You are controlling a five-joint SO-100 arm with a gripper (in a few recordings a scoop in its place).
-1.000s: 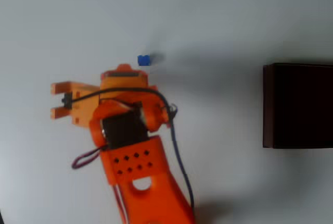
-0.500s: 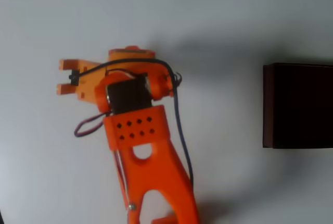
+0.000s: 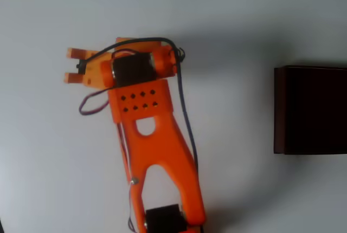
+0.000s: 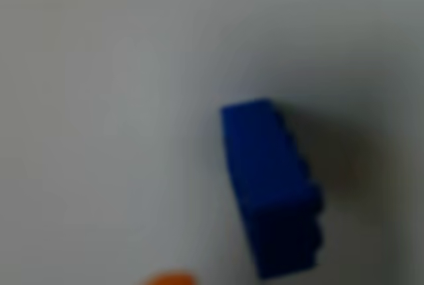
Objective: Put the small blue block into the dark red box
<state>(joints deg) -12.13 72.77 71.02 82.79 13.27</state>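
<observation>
1. Pale grey worktop carries everything; it is bare and matte, and soft shadows fall to the right of the arm and the box. I see nothing of the room beyond it.
2. My orange arm reaches up from the bottom edge toward the upper left part of the worktop, its wrist folded over so the camera looks straight down.
3. I see the dark red box against the right edge, mouth up, well apart from the arm.
4. I cannot tell whether the tool is spread or pressed together; an orange tip shows at the bottom of the wrist view.
5. I see the small blue block lying free on the worktop just beneath the wrist camera, blurred by closeness. I judge I am positioned for the pick.
</observation>
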